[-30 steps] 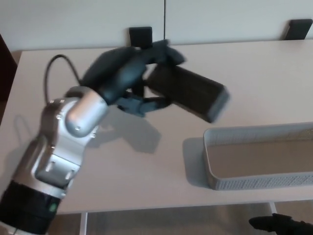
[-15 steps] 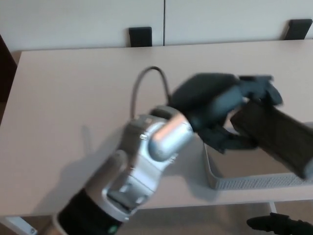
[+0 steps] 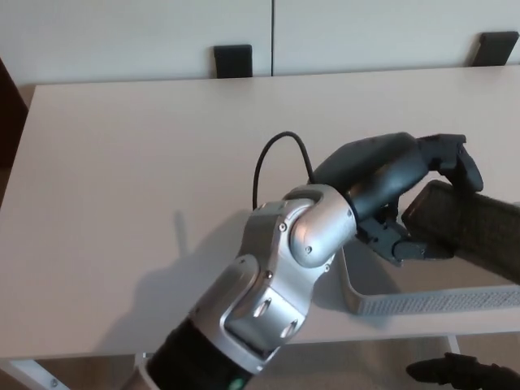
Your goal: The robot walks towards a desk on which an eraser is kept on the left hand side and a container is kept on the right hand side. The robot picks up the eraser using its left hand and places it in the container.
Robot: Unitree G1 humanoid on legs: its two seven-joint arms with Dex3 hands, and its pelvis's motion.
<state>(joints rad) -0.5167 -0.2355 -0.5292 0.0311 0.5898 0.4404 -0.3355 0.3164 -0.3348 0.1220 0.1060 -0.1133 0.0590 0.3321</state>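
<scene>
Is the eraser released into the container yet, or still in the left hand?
Still held: the left hand is shut on the eraser, which is tilted above the container, not lying in it.

You're looking down on a pale beige desk (image 3: 122,162) that fills most of the view, with a pale wall (image 3: 366,32) running behind its far edge. A thin vertical seam splits that wall near the middle. Two small black blocks sit against the wall at the desk's back edge: one (image 3: 233,60) just left of the seam, the other (image 3: 495,48) near the upper right corner. Along the far left edge you can see a dark strip (image 3: 10,114) beside the desk.
</scene>
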